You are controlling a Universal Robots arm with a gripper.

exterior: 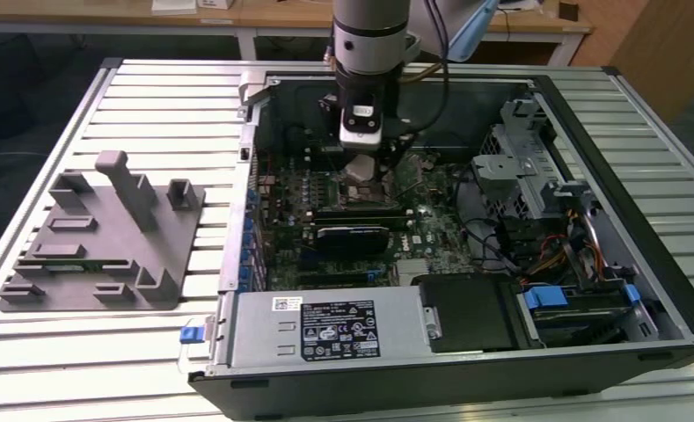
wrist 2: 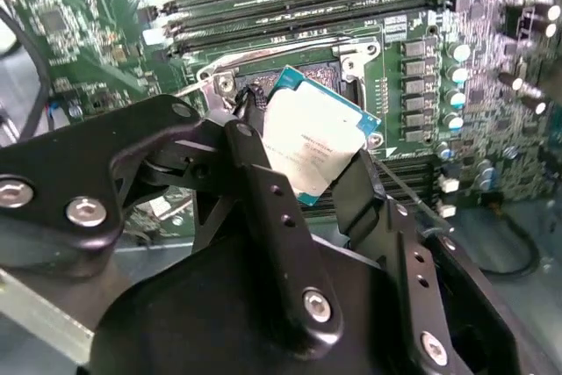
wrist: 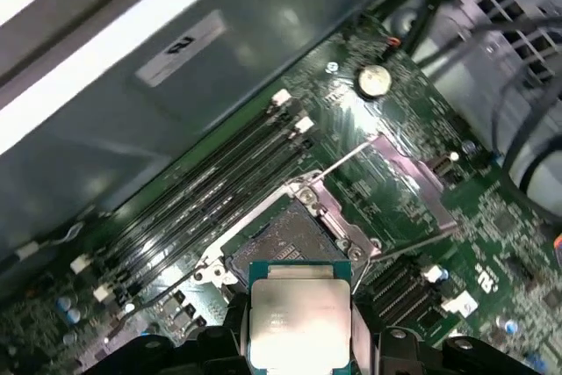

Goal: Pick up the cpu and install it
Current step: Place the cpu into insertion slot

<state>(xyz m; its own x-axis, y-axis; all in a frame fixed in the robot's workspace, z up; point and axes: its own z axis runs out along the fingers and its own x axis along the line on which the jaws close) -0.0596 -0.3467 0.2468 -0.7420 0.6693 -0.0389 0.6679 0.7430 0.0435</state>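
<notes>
While hand [wrist 2: 304, 148] grips one cpu [wrist: 299, 318], one socket [wrist: 279, 239] below.

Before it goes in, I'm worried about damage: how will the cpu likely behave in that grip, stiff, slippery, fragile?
Probably stiff: the cpu looks unbent with the gripper pinching only two edges. Its smooth metal top looks slick, so it could perhaps slip or tilt. Likely light, a thin chip held near the open socket.
</notes>
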